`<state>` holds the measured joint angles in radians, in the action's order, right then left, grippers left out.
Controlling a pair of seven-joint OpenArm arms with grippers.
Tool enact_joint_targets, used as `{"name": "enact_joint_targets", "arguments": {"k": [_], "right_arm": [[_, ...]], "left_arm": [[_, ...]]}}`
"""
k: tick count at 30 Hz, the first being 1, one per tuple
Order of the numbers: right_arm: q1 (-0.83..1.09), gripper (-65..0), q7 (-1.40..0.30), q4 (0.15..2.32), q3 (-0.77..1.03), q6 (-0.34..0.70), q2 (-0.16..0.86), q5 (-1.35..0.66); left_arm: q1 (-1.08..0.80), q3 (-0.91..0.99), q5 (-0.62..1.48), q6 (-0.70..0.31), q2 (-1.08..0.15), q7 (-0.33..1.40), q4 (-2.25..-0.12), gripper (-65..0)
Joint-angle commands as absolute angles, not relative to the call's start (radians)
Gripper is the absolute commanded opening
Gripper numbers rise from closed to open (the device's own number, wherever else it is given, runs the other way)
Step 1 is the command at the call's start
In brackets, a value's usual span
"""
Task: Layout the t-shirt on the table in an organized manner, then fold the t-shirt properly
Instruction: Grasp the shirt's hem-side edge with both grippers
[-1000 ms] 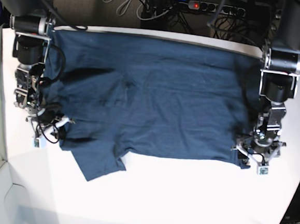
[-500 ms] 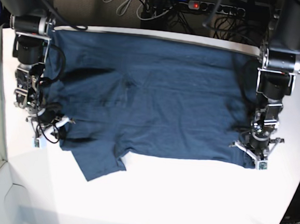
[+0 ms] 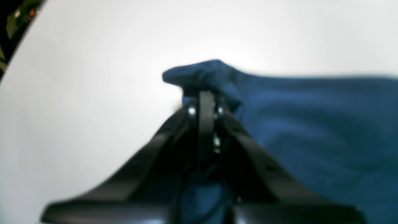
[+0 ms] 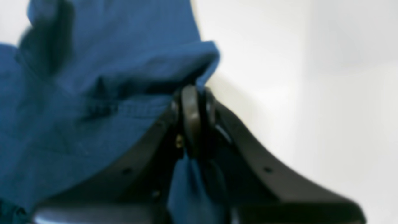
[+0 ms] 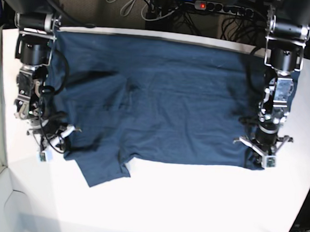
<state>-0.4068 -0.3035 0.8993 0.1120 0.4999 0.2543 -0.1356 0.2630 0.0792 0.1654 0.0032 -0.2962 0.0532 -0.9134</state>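
Two grippers have the navy t-shirt point(image 5: 172, 106) pinched by its far side from where I sit: my left gripper point(image 3: 203, 96) is clenched on a gathered bit of cloth, and my right gripper point(image 4: 194, 90) grasps a fold at the opposite far corner. The shirt lies spread across the white table point(image 5: 217, 207), with a flap jutting toward the far edge beside my right gripper. I can make out no brand, label or writing on the cloth.
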Motion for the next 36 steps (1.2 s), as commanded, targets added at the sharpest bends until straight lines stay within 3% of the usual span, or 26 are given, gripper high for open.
{"name": "enact_joint_targets", "arguments": {"k": [1,7,16,27,29,36], "right_arm": [[-0.43,-65.0,-0.289,0.937,0.116,0.504,0.268,-0.147],[-0.358,-65.0,-0.306,1.067,0.116,0.504,0.263,-0.147],[-0.211,-65.0,-0.306,1.264,0.179,0.504,0.229,-0.147],[-0.2,-64.8,-0.308,1.271,0.194,0.549,0.22,-0.145],[-0.199,-64.8,-0.32,1.271,0.194,0.549,0.22,-0.145],[-0.205,-64.8,-0.384,1.277,0.194,0.552,0.22,-0.145]], "left_arm": [[0.271,0.128,0.163,0.012,-0.315,0.054,-0.97,-65.0],[0.245,0.237,0.163,0.002,-0.312,0.203,-1.118,-65.0],[0.14,0.242,0.163,0.002,-0.314,0.226,-1.303,-65.0],[0.229,0.234,0.157,0.002,-0.314,0.225,-1.075,-64.4],[0.266,0.234,0.159,0.002,-0.314,0.225,-1.004,-59.4],[0.357,0.237,0.162,0.002,-0.314,0.225,-0.877,-29.5]]}}
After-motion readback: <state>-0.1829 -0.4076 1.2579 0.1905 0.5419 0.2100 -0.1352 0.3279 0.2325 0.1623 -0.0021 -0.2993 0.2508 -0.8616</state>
